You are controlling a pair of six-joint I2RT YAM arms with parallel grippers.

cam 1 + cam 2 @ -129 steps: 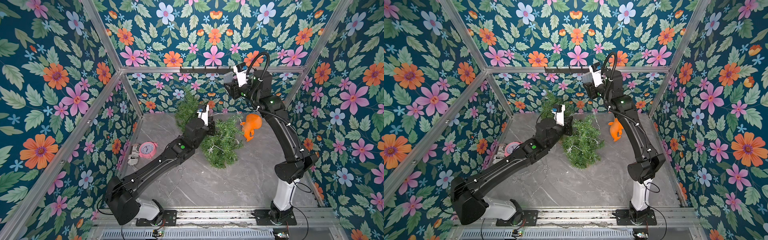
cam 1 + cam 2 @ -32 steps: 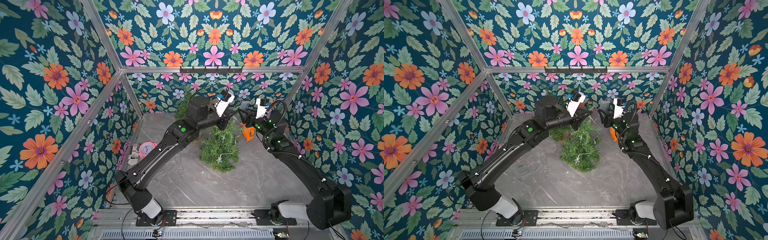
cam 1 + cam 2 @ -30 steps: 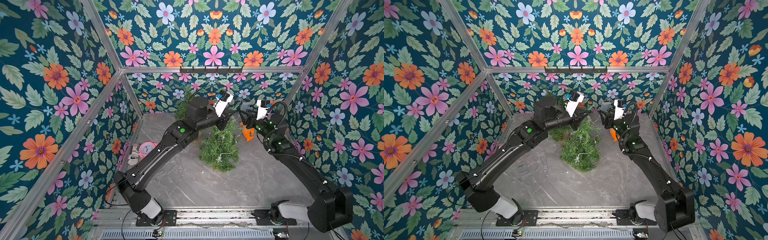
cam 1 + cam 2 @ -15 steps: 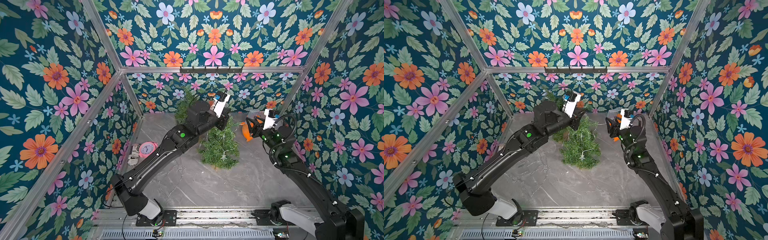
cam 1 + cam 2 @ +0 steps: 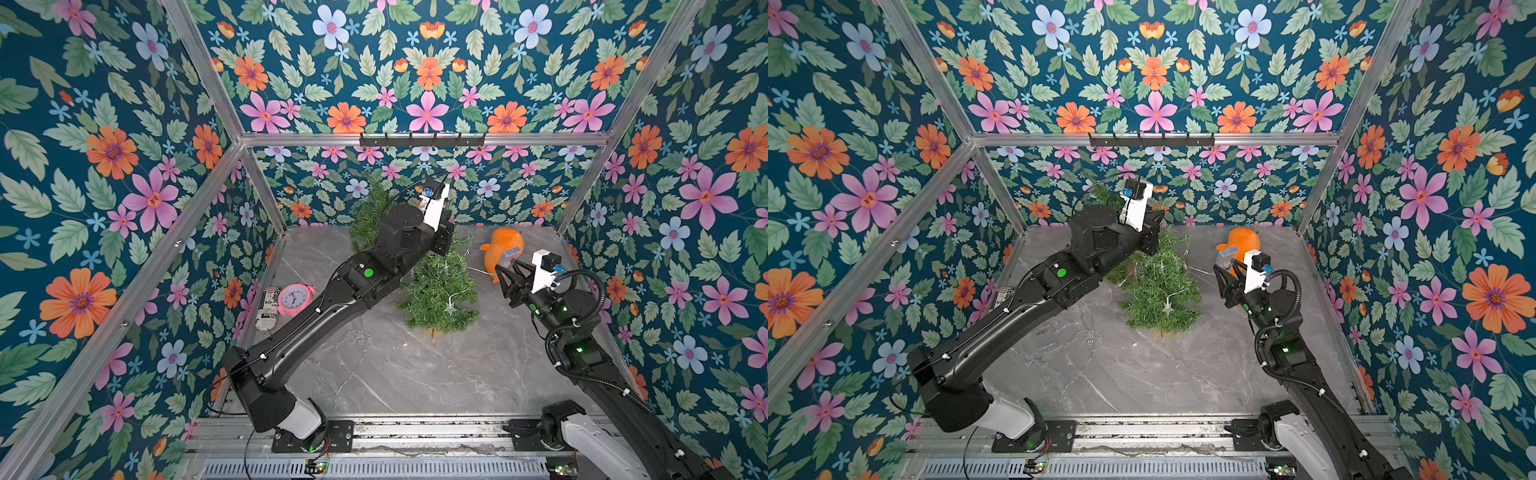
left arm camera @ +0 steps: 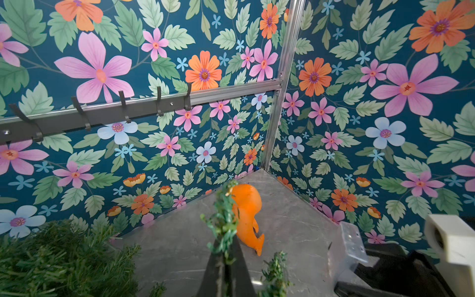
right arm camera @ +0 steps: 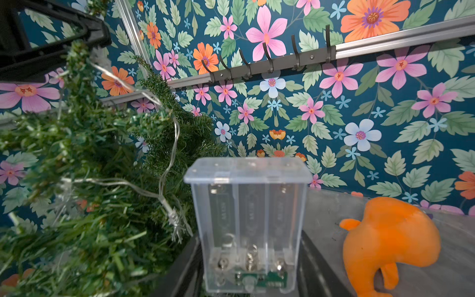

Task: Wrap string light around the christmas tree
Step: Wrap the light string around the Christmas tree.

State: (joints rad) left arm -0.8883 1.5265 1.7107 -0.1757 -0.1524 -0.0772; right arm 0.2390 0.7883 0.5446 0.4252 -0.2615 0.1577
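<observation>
Right wrist, clear battery box, markings blurred

Floral-papered walls, aluminium frame — grey floor, perhaps marble; dark hook rail.

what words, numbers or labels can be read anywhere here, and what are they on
No text reads clearly.
On the black-and-white printed roll by the wall: bold letters, too small to make out.
On the pink alarm clock: dial numerals, too small to read.
In the clear battery box: raised marks inside the cells, blurred.
Nothing else carries writing.
</observation>
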